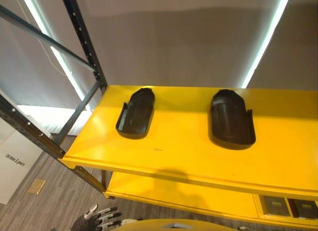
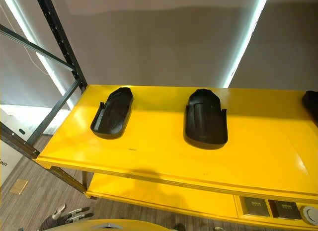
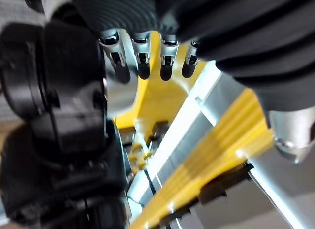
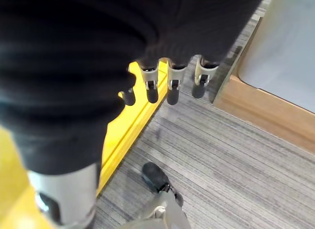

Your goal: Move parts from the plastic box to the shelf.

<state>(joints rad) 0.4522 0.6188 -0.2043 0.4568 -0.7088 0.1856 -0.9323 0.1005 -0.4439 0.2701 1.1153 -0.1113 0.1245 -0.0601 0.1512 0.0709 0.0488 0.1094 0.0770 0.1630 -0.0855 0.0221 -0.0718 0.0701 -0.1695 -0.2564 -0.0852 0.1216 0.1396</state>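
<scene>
Left eye view, nearest: the left hand (image 1: 99, 217) hangs low over the floor, fingers relaxed, holding nothing. The right hand (image 4: 170, 83) likewise hangs empty, fingers loose. Farther off, two black parts (image 1: 135, 113) (image 1: 231, 118) lie well apart on the yellow shelf (image 1: 179, 151).

grey wall (image 1: 189, 37), light strips (image 1: 266, 39), grey wood-look floor (image 4: 221, 155).
</scene>
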